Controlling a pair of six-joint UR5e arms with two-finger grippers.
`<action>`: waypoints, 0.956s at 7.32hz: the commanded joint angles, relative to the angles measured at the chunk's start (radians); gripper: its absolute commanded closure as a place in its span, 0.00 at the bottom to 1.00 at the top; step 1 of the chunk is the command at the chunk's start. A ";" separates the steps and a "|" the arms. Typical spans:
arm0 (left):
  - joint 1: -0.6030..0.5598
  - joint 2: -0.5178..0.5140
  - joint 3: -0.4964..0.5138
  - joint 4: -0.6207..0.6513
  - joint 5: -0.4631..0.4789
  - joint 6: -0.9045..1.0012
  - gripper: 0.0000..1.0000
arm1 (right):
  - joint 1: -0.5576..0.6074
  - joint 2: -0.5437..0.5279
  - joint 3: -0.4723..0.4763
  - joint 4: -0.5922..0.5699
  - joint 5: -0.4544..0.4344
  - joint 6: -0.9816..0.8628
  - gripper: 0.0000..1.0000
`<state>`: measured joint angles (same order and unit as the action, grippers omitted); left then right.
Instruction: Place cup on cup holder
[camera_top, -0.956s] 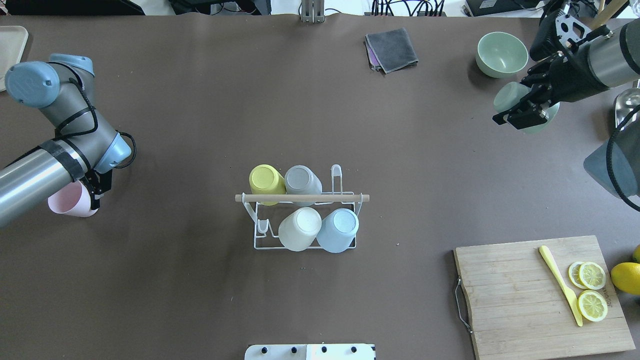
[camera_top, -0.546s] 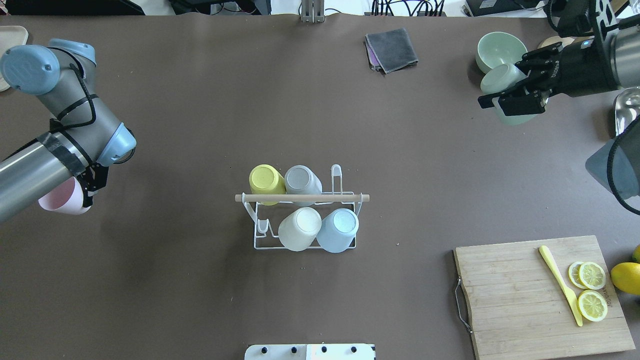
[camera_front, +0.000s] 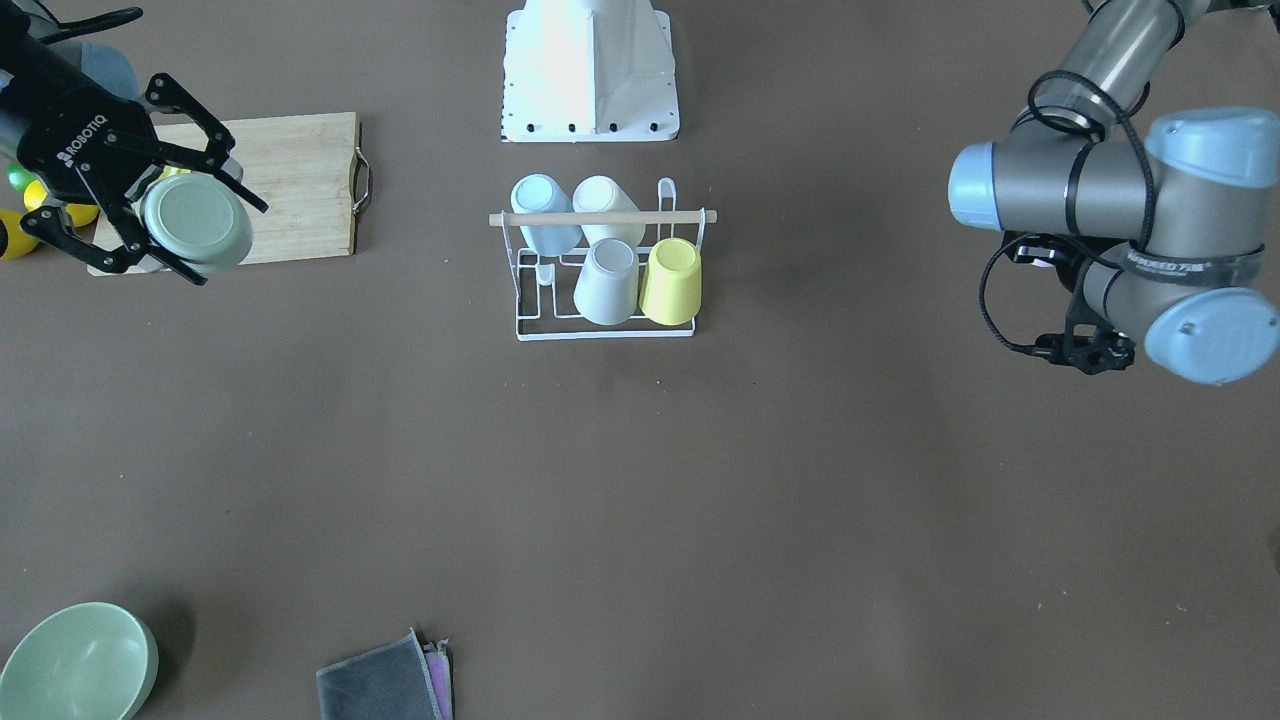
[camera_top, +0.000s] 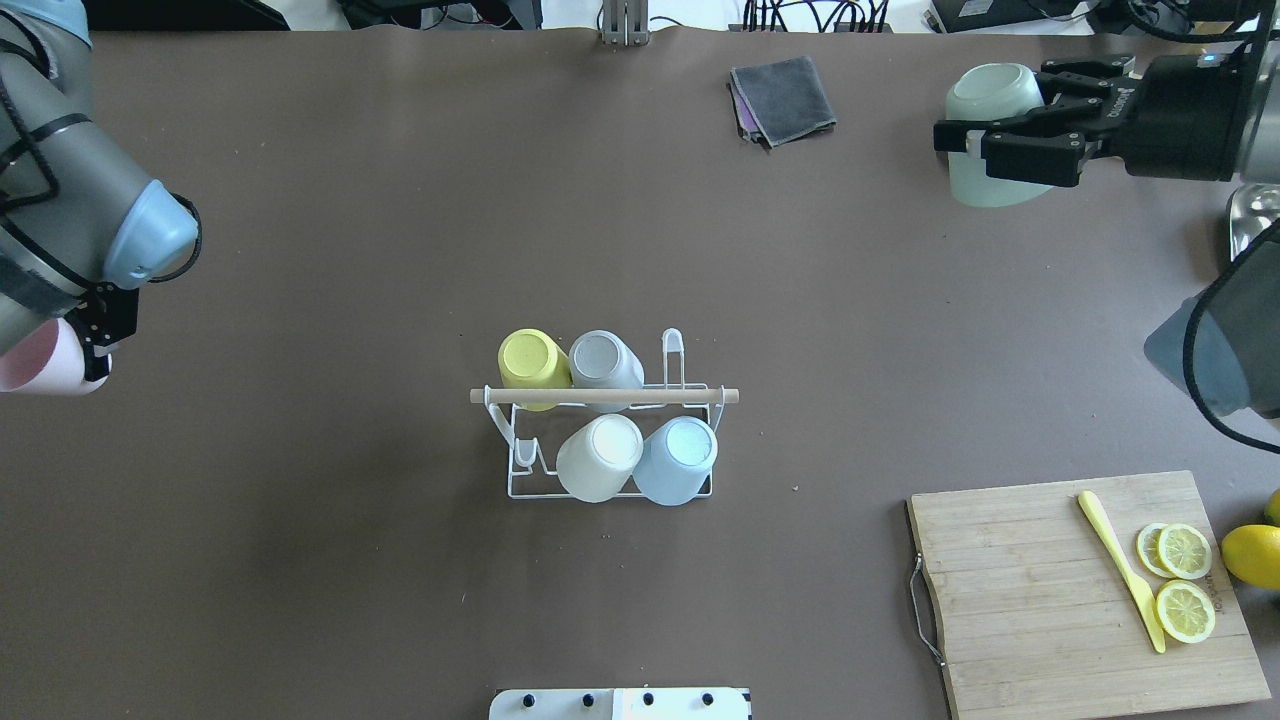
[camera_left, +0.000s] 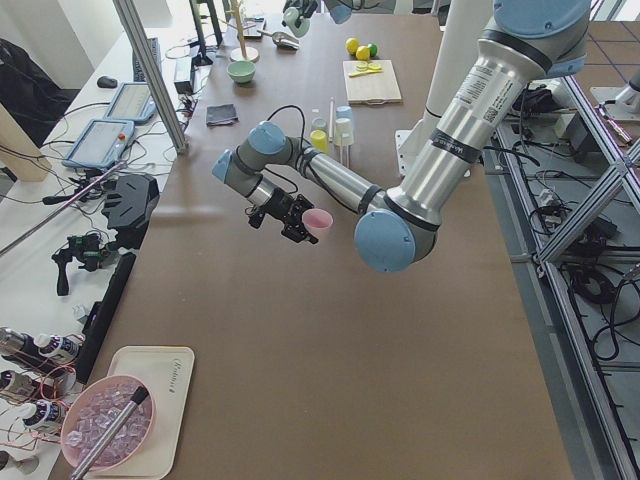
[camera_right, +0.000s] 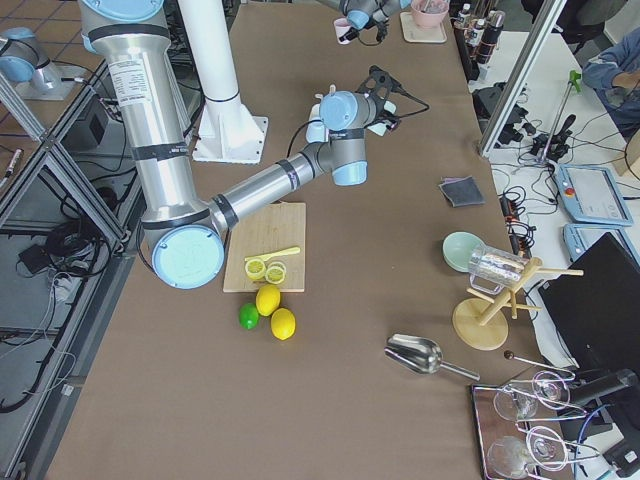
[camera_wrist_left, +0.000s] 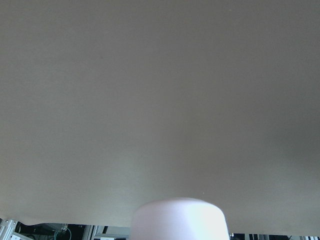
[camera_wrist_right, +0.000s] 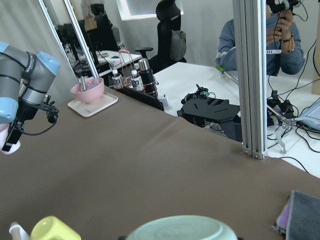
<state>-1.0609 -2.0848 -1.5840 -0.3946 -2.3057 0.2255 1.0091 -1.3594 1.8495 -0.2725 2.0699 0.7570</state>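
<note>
The white wire cup holder (camera_top: 520, 470) with its wooden rod handle (camera_top: 605, 396) stands mid-table and also shows in the front view (camera_front: 530, 300). It carries yellow (camera_top: 530, 358), grey (camera_top: 603, 358), cream (camera_top: 598, 455) and light blue (camera_top: 680, 455) cups upside down. My right gripper (camera_top: 985, 150) is shut on a pale green cup (camera_top: 985, 92), held in the air at the far right, well away from the rack. My left gripper (camera_top: 95, 345) is shut on a pink cup (camera_top: 35, 368) at the far left edge, above the table.
A folded grey cloth (camera_top: 783, 98) lies at the far side. A green bowl (camera_front: 75, 662) sits near the right gripper. A wooden cutting board (camera_top: 1020, 590) with lemon slices and a yellow knife (camera_top: 1120, 570) lies front right, with a lemon (camera_top: 1255, 555) beside it.
My right gripper has carried the green cup up and to the left, turning it. My left arm has moved up with the pink cup.
</note>
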 joint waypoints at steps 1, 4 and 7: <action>-0.057 0.052 -0.193 0.036 0.032 -0.002 1.00 | -0.146 0.003 0.011 0.076 -0.239 0.087 1.00; -0.086 0.051 -0.225 -0.072 0.084 -0.012 1.00 | -0.454 0.046 0.011 0.072 -0.628 0.072 1.00; -0.093 0.081 -0.215 -0.353 0.195 -0.104 1.00 | -0.610 0.104 -0.019 0.033 -0.807 -0.047 1.00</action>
<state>-1.1546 -2.0246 -1.7982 -0.6344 -2.1457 0.1689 0.4359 -1.2775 1.8459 -0.2177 1.3065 0.7457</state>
